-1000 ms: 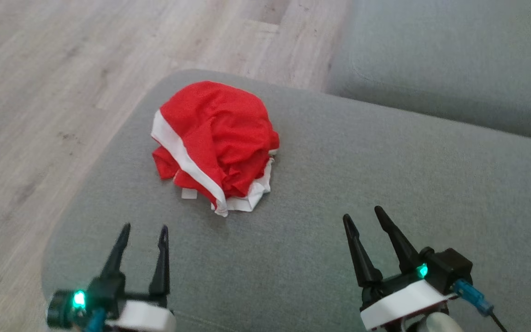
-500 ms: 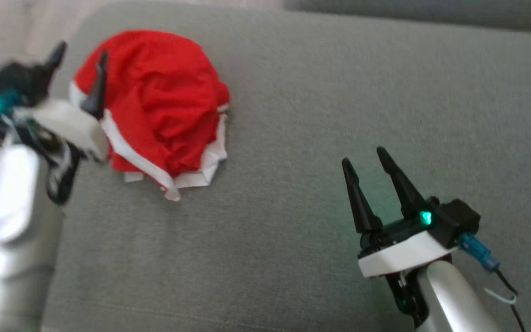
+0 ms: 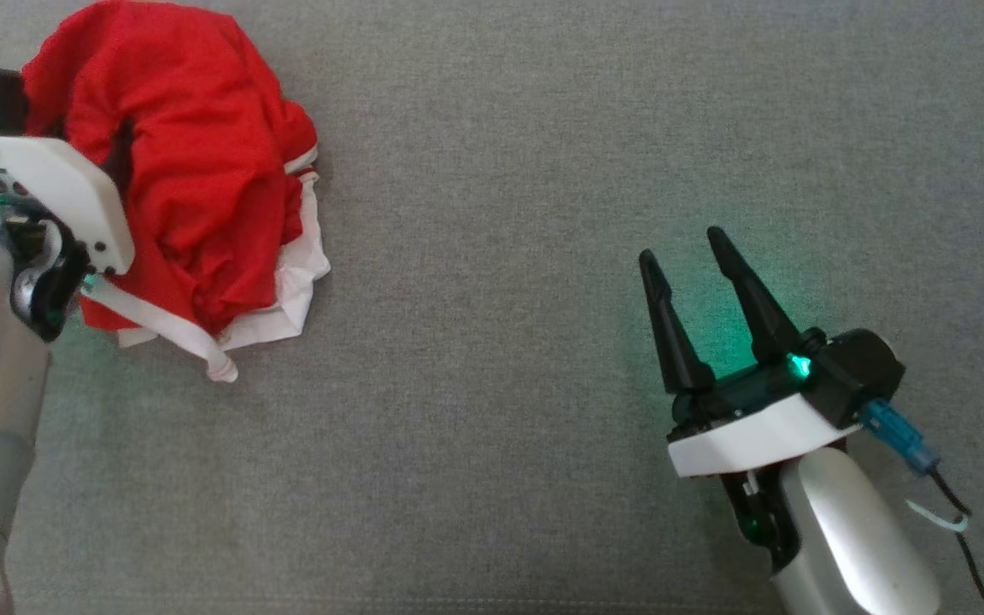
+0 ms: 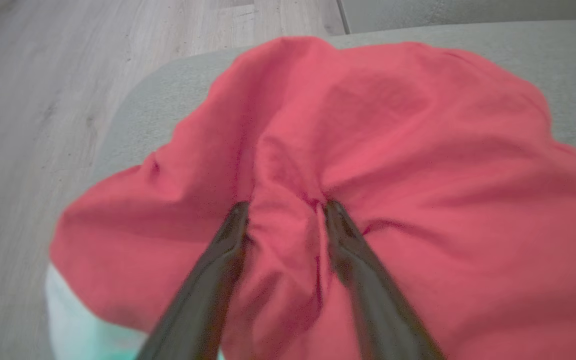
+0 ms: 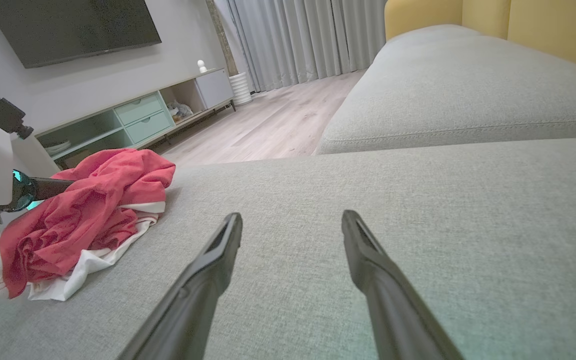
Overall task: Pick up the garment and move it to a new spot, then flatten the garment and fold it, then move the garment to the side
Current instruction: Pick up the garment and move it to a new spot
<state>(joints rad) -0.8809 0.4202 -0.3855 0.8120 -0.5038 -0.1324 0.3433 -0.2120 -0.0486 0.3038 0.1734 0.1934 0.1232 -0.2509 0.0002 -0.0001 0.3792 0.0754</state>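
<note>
Pick-up step. The crumpled red-and-white garment (image 3: 202, 188) lies near the left end of the grey sofa cushion (image 3: 543, 410). My left end effector (image 4: 285, 207) digs in, fingers apart astride a fold; the right end effector (image 3: 682, 243) hovers open, well apart. Next, I judge: pinch, then lift.

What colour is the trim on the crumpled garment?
White trim on the crumpled red fabric garment; head view shows it best.

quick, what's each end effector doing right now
Left end effector: open, fingers pressing into the garment, a fold between them.
Right end effector: open, holding nothing.
</note>
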